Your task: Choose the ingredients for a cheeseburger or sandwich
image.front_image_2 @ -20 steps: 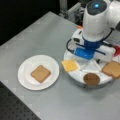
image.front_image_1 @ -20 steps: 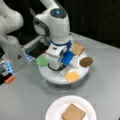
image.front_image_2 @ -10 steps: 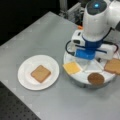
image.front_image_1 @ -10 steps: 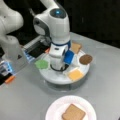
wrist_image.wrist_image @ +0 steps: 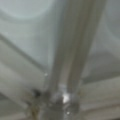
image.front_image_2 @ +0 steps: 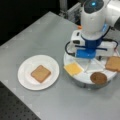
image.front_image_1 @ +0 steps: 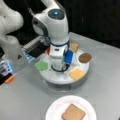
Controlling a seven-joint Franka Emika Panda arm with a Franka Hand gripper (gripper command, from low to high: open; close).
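The gripper (image.front_image_1: 58, 67) sits low over the middle of the round tray (image.front_image_1: 82, 73); whether it is wide or narrow I cannot tell. One toast (image.front_image_2: 40, 73) lies on the plate (image.front_image_2: 25, 75). Lettuce (image.front_image_1: 41, 66), cheese (image.front_image_1: 77, 73), patty (image.front_image_1: 85, 57) and second toast (image.front_image_1: 74, 46) ring it closely, so a slightly off descent could nudge a neighbouring piece.

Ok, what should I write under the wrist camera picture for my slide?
Close-up from the wrist: the white round tray fills the view, with a pale ridge running down it.

The toast square (image.front_image_2: 40, 73) on the white plate (image.front_image_2: 25, 82) was brown. The cheese square (image.front_image_1: 77, 73) was orange, the lettuce (image.front_image_1: 41, 66) green, the patty (image.front_image_1: 85, 57) dark brown.
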